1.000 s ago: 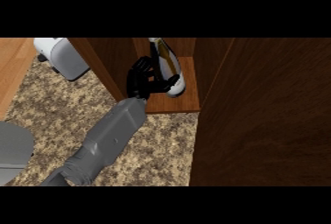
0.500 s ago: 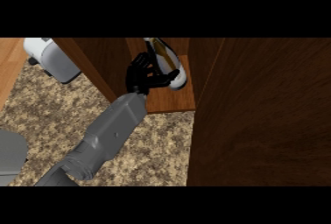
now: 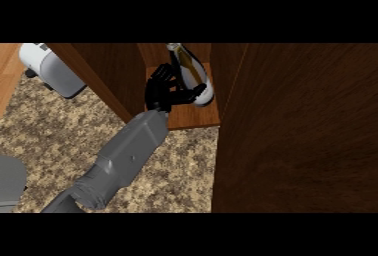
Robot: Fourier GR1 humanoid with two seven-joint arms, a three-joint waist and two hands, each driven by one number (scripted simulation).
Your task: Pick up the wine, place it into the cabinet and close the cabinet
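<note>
Speckled brown granite covers the desk (image 3: 170, 170), with a dark wood cabinet (image 3: 111, 75) sitting at the back of it. One grey forearm comes up from the lower left, and since it's the only arm showing I honestly can't say which side it belongs to. Its black hand (image 3: 164, 94) is reaching inside the cabinet, fingers curled around the wine (image 3: 193, 75). That bottle is held over the cabinet's wooden floor, leaning a bit. Big wooden cabinet door (image 3: 295, 130) stands open and fills the whole right side. Off to the upper left there's a white and grey appliance (image 3: 52, 67) on the desk.
</note>
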